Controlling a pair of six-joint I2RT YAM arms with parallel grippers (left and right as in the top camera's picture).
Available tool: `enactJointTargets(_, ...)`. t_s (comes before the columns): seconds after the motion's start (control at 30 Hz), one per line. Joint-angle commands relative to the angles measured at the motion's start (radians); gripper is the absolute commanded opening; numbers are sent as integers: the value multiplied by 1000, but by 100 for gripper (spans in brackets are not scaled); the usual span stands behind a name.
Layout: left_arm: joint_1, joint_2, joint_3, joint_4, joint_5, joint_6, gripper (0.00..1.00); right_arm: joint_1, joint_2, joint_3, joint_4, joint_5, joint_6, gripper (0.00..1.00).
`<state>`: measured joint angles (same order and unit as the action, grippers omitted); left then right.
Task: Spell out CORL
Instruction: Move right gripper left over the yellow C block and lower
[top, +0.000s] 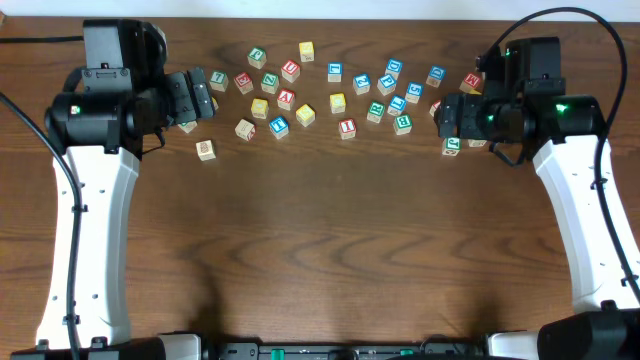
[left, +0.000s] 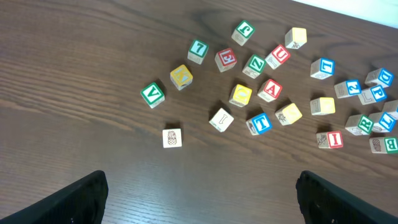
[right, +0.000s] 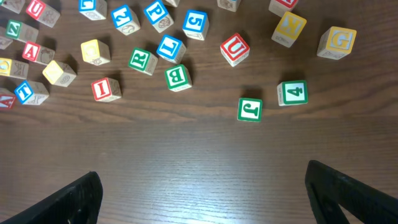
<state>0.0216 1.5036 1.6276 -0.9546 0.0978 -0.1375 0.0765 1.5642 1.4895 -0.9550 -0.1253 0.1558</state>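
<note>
Crowding is the risk: green R block (right: 142, 60) sits just beside blue L block (right: 169, 47) and green B block (right: 178, 76), so the right gripper (right: 202, 180), spread wide like the left gripper (left: 199, 190), may knock neighbours.

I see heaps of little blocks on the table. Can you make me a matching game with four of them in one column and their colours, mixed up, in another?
Blocks, as seen in the right wrist view:
1. R block
2. U block
3. 5 block
4. G block

Colours:
a. yellow
b. green
c. blue
d. red

Pairs: 1-b, 2-d, 3-c, 4-a.
</note>
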Motion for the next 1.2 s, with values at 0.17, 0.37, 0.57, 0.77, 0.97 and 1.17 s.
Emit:
enactJointTargets(0.17, -4, 116, 21, 29, -12, 13, 95, 13, 1, 22, -6, -36, -6, 99)
enactJointTargets(0.37, -21, 159, 20, 37, -5, 12, 95, 58, 4, 22, 2, -49, 31, 99)
enactJointTargets(0.57, -40, 159, 19, 14, -5, 12, 95, 93, 24, 22, 33, -49, 31, 99)
enactJointTargets(0.77, -54, 159, 15, 2, -4, 11, 95, 95, 45, 21, 72, -41, 31, 97)
enactJointTargets(0.97, -66, 163, 13, 10, -5, -15, 91, 95, 45, 21, 94, -38, 31, 97)
enactJointTargets(1.17, -74, 163, 13, 34, -5, -15, 91, 95, 46, 21, 145, -38, 31, 97)
